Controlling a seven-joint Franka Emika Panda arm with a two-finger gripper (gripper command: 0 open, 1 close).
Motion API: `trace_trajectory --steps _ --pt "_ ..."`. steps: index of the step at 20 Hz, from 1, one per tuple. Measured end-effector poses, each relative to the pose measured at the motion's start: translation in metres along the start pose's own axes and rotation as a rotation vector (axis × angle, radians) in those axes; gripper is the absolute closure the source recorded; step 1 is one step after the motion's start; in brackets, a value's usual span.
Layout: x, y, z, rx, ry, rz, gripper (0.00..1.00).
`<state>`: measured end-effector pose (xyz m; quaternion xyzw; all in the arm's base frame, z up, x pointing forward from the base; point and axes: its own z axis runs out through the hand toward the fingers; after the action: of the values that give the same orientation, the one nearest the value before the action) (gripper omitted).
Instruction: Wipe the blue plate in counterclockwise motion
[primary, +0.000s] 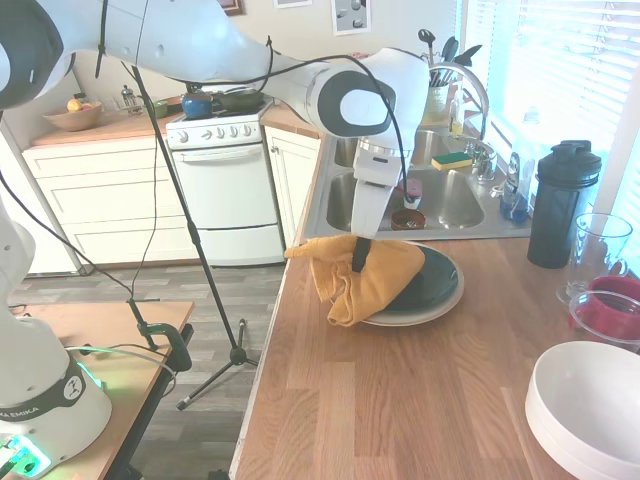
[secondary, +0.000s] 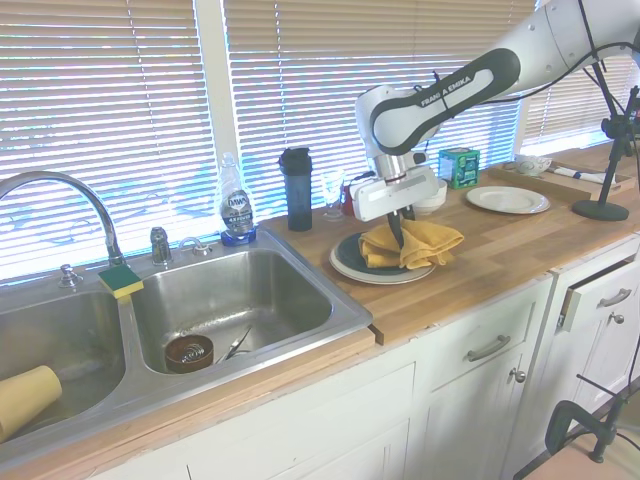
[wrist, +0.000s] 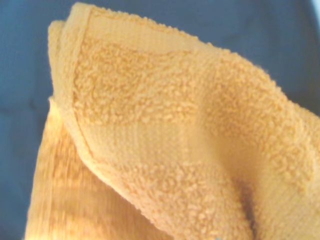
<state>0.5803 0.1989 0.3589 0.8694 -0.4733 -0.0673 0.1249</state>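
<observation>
One yellow towel (primary: 360, 277) clenched in the fingers (primary: 361, 268), pressed on the blue plate (primary: 425, 282) right under them on the tabletop (primary: 400, 400). Looks mid-wipe; next should be curving it round counterclockwise, keeping pressure.

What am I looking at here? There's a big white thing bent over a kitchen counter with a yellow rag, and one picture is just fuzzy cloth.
The white thing is a robot arm. At its tip is a gripper with two fingers, shut on a yellow cloth. It presses the cloth onto a blue plate, which sits on a larger cream plate on the wooden counter.

Two pictures come from cameras standing in the room, on opposite sides of the arm. The second shows the same cloth and plate beside the sink. The fuzzy picture comes from a camera on the arm's wrist, so it shows only the cloth against the plate, from very close.

Also on the counter: a black bottle and a white bowl.
</observation>
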Motion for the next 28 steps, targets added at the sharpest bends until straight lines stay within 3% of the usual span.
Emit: trace_trajectory --steps 9,17,28 --pt "0.026 -0.042 0.001 -0.038 -0.042 0.026 1.00" --pt "-0.016 -0.082 -0.005 -0.052 -0.013 0.002 1.00" --pt "-0.049 -0.072 -0.018 -0.011 0.045 -0.045 1.00"
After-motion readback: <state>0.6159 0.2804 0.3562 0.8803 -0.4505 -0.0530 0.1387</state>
